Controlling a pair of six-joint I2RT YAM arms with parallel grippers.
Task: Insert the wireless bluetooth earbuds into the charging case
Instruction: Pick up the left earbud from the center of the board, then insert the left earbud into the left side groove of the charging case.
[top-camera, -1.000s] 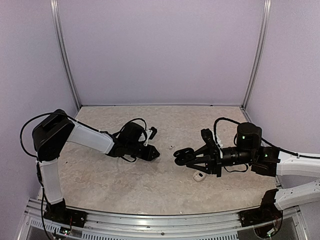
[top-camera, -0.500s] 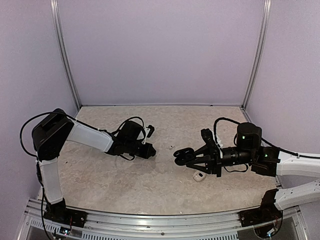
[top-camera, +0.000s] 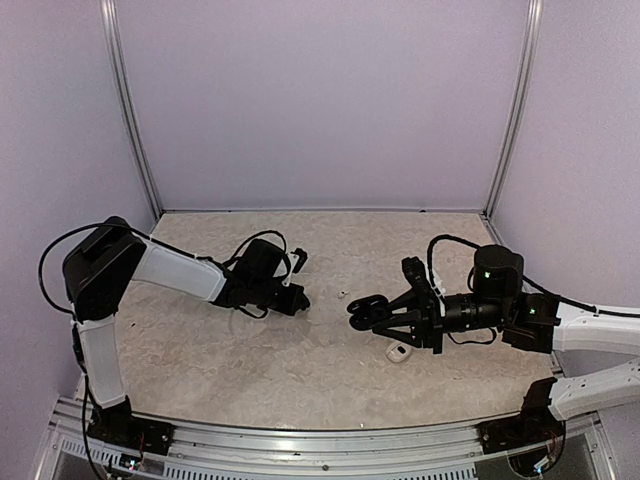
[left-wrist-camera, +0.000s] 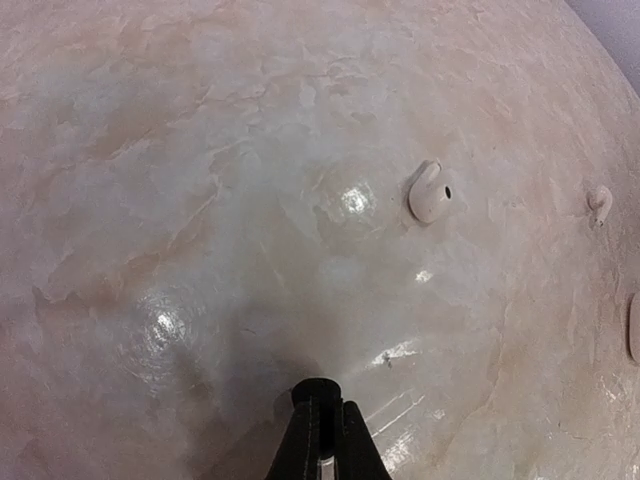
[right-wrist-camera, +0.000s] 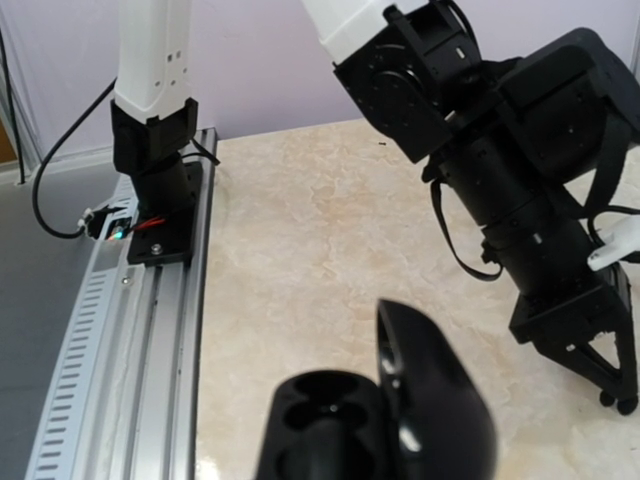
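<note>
The black charging case (right-wrist-camera: 340, 420) is open, its lid (right-wrist-camera: 440, 400) raised on the right and two dark wells facing up. My right gripper (top-camera: 365, 312) is shut on the case (top-camera: 357, 310) and holds it above the table, pointing left. My own fingers are hidden under it in the right wrist view. My left gripper (top-camera: 296, 298) is a short way left of the case, low over the table. Its fingers (left-wrist-camera: 305, 440) are shut on a tiny black earbud (left-wrist-camera: 318, 390) at their tips. The other earbud is not in view.
Small white pieces lie on the marble table (top-camera: 300, 370): one between the grippers (top-camera: 342, 294), one under the right arm (top-camera: 398, 351). The left wrist view shows a white piece with a hole (left-wrist-camera: 430, 192) and another (left-wrist-camera: 600, 203). A metal rail (right-wrist-camera: 110, 330) runs along the near edge.
My left gripper has drawn back a little to the left and farther from the case. The right arm and the case have not moved.
</note>
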